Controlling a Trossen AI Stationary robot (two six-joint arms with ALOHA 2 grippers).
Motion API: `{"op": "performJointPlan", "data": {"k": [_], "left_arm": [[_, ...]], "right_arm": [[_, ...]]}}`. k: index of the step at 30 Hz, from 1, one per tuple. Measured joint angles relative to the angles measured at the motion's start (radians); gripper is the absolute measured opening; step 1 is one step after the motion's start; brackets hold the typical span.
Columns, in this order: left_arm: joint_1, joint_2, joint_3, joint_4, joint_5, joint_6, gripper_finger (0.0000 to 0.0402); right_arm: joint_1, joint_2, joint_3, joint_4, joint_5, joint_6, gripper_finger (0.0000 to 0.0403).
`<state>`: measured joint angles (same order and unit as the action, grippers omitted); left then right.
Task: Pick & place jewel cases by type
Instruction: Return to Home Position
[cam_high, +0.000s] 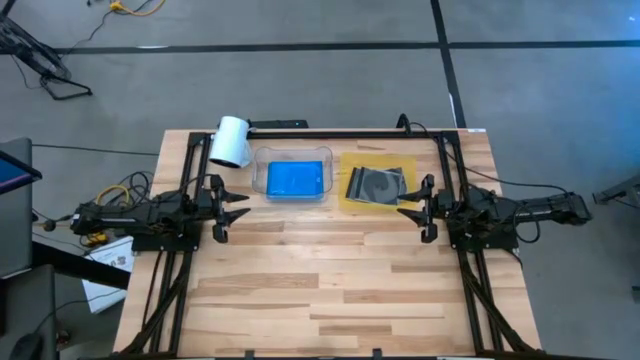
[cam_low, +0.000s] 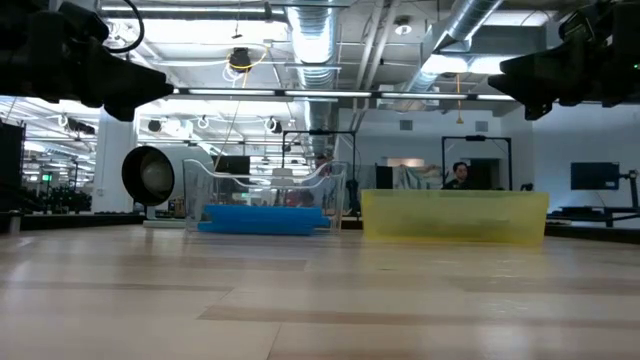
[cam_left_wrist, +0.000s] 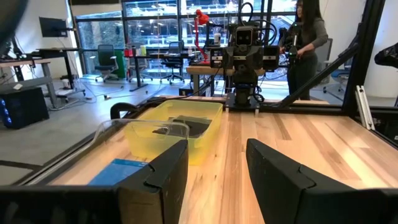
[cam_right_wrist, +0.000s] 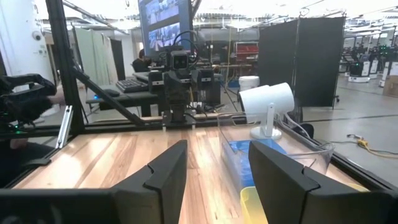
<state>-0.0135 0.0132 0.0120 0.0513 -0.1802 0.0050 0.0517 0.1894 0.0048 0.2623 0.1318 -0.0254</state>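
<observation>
Blue jewel cases (cam_high: 296, 179) lie stacked flat inside the clear tray (cam_high: 261, 178) at the far middle of the table; they show in the low view too (cam_low: 262, 217). Grey-clear cases with dark discs (cam_high: 376, 185) lie in the yellow tray (cam_high: 351, 201) just right of it, seen in the left wrist view (cam_left_wrist: 189, 126). My left gripper (cam_high: 236, 208) hovers open at the table's left side, above the wood. My right gripper (cam_high: 413, 208) hovers open at the right side, near the yellow tray's near right corner. Neither touches anything.
A white cylindrical lamp-like device (cam_high: 230, 141) stands on the far left of the table beside the clear tray. A black frame (cam_high: 440, 150) runs around the table's far and side edges. Bare wood (cam_high: 330, 280) fills the near half. A person (cam_left_wrist: 306, 37) stands beyond the table.
</observation>
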Motion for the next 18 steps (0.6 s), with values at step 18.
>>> {"op": "performJointPlan", "data": {"k": [18], "left_arm": [[0.0, 0.0, 0.0, 0.0, 0.0, -0.001, 0.0158]], "right_arm": [[0.0, 0.0, 0.0, 0.0, 0.0, 0.0, 0.0164]]}}
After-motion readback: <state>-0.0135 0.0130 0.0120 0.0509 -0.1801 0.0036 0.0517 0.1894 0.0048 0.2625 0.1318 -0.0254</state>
